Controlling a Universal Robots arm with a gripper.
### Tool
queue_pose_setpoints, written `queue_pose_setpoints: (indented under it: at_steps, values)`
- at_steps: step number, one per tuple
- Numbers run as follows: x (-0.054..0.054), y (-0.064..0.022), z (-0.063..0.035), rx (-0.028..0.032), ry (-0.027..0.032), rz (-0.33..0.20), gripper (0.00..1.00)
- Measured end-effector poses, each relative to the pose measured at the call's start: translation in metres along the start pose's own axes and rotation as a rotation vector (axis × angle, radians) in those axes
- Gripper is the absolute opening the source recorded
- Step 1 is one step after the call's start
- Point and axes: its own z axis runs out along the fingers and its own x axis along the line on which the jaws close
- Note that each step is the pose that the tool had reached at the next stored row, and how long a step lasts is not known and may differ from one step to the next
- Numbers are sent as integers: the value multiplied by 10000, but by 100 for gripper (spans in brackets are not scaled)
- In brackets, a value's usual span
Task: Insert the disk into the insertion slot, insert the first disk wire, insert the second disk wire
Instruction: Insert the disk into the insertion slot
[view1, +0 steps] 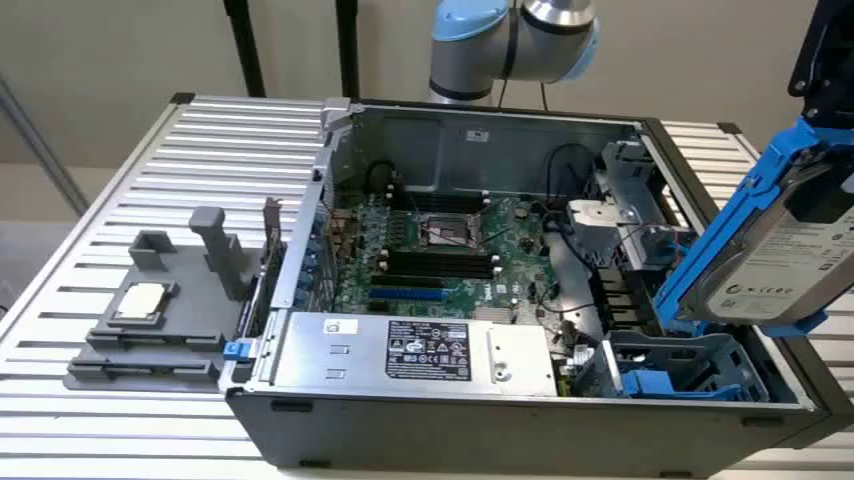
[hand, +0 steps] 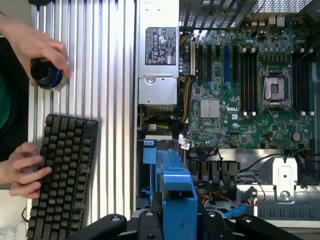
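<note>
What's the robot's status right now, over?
Gripper shut on the disk. Disk tilted, in the air above the insertion slot, not yet in. Nothing seen between them.

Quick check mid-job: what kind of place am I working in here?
Probably a robotics lab bench set up for PC assembly: an open computer case lies on a slatted metal table, the claw holds the disk, and a person's hand rests on a keyboard.

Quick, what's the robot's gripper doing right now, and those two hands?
Gripper: shut on the disk.
One hand: on a round knob.
Other hand: fingers on the keyboard.
</note>
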Motion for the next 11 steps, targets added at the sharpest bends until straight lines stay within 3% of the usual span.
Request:
queue_pose_setpoints:
  at_steps: [11]
  values:
    - [0, 0, 0, 0, 1, 0, 33]
